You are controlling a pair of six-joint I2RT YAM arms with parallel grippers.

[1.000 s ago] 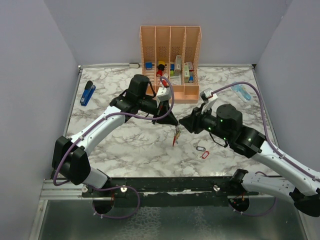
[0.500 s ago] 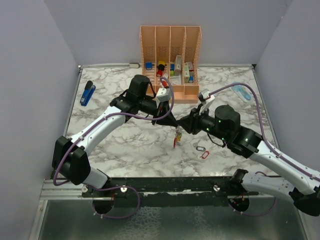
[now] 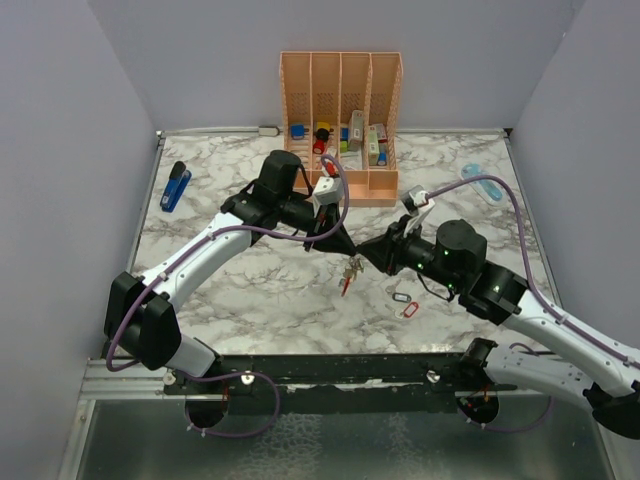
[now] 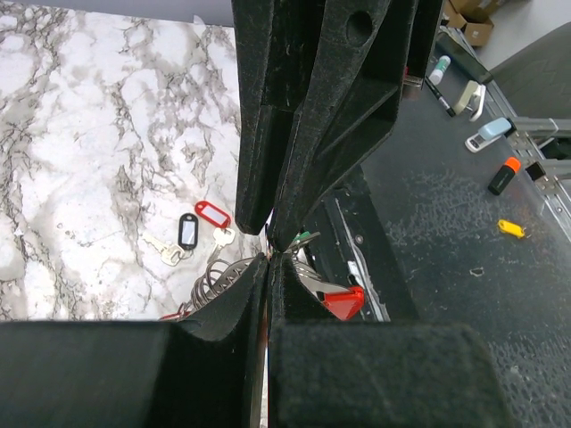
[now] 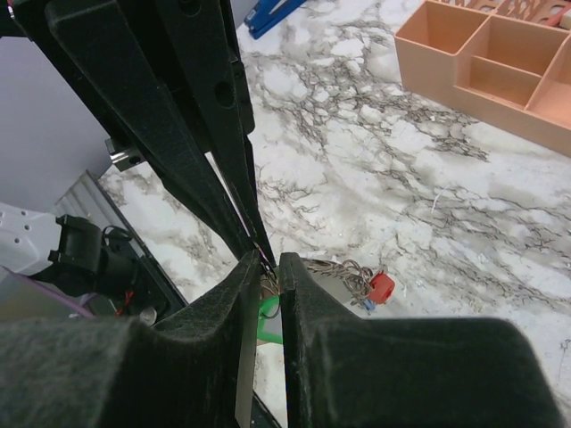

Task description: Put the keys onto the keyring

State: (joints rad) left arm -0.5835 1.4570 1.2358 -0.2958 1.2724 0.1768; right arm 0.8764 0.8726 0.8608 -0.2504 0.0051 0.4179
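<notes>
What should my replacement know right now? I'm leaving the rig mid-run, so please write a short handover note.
Left hand: shut, pinching the top of the key bunch, which hangs above the table near its centre.
Right hand: tip to tip with the left one at the bunch. Its fingers are nearly together, and whether it grips anything is unclear.
Loose on the table, right of the bunch: red-tagged key and dark-tagged key.
Done: some keys seem gathered in the bunch.
Left: thread on those two loose keys.
</notes>
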